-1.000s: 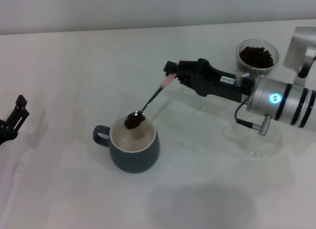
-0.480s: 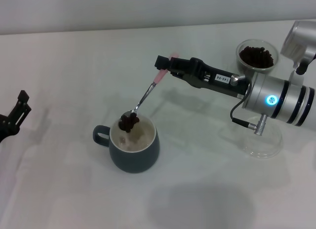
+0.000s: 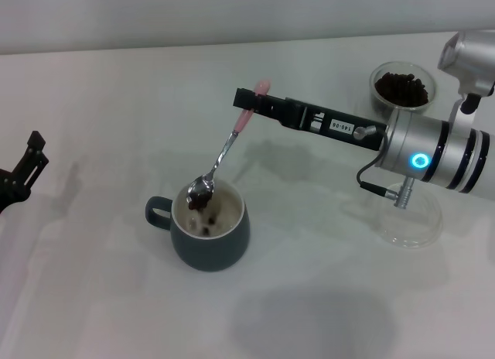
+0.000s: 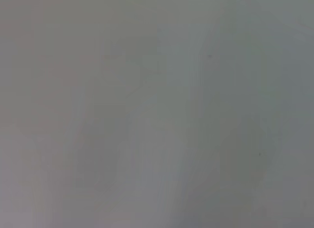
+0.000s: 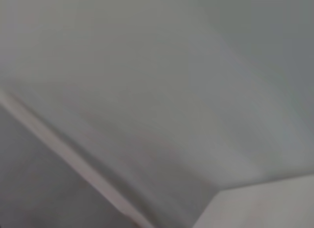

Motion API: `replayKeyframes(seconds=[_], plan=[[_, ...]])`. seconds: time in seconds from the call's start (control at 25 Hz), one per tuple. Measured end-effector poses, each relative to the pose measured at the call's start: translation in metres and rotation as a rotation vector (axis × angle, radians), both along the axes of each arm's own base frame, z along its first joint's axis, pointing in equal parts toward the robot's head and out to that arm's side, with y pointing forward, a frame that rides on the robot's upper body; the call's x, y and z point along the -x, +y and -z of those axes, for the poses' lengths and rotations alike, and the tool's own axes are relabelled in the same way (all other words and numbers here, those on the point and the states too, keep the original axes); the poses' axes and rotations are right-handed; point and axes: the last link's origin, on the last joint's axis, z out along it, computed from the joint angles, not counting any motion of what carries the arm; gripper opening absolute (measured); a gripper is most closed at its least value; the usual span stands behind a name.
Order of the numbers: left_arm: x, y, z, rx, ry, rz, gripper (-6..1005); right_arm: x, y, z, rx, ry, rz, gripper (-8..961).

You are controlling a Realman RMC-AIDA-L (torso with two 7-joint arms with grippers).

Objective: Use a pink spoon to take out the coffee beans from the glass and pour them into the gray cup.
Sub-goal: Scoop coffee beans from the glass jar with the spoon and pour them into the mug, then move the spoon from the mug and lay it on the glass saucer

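Here the right claw (image 3: 246, 102), clamped on the pink spoon (image 3: 224, 152), tips coffee beans (image 3: 203, 212) into the gray cup (image 3: 207, 235); keeping the bowl over the cup's middle should avoid spills.

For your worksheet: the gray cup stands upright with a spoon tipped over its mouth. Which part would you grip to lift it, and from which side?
Probably the loop handle of the gray cup, approached from the robot's left. It juts out on that side, away from the right gripper and its pink spoon over the mouth.
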Motion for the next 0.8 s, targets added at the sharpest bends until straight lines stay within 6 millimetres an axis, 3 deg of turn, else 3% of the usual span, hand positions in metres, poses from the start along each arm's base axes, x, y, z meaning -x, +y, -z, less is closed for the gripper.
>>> replayKeyframes(seconds=[0.2, 0.48, 0.8], plan=[[0.000, 0.001, 0.000, -0.001, 0.002, 0.000, 872, 0.002, -0.002, -0.001, -0.093, -0.057, -0.114, 226], [0.000, 0.001, -0.001, -0.006, -0.001, -0.002, 872, 0.000, -0.005, -0.008, -0.136, -0.038, -0.123, 229], [-0.001, 0.003, -0.002, -0.012, -0.004, -0.001, 872, -0.019, -0.009, -0.058, -0.150, 0.079, -0.052, 233]])
